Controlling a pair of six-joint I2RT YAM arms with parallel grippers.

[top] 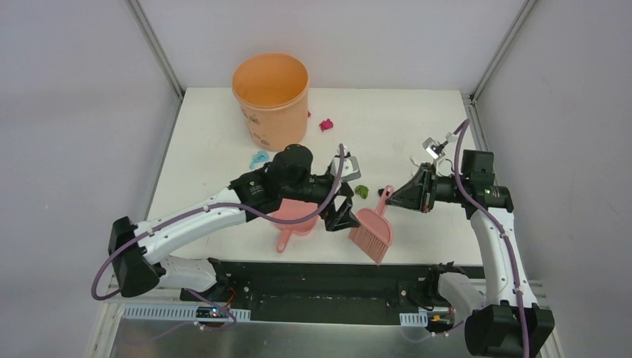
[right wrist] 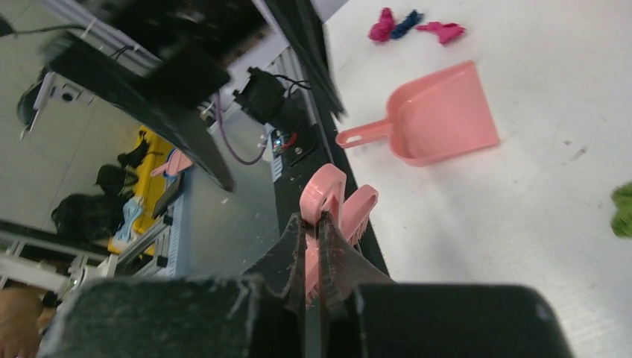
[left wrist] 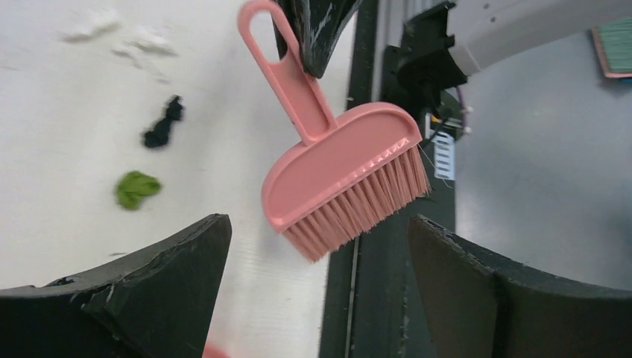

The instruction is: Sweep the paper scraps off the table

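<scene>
My right gripper point(top: 393, 197) is shut on the handle of the pink hand brush point(top: 372, 233), which hangs bristles-down over the table point(top: 402, 142) near its front rail. In the right wrist view the jaws point(right wrist: 313, 224) pinch the handle loop. My left gripper point(top: 348, 212) stands open just left of the brush head, apart from it, with nothing between its fingers point(left wrist: 175, 287). Paper scraps lie scattered: green point(top: 362, 191), magenta point(top: 326, 124), light blue point(top: 258, 158). Green point(left wrist: 136, 188) and black point(left wrist: 164, 123) wads show in the left wrist view beside the brush point(left wrist: 343, 171).
The pink dustpan point(top: 294, 216) lies flat on the table, partly under my left arm, and shows whole in the right wrist view point(right wrist: 440, 115). An orange bucket point(top: 270, 97) stands at the back left. Magenta point(right wrist: 381, 24) and dark blue point(right wrist: 406, 22) scraps lie beyond the dustpan.
</scene>
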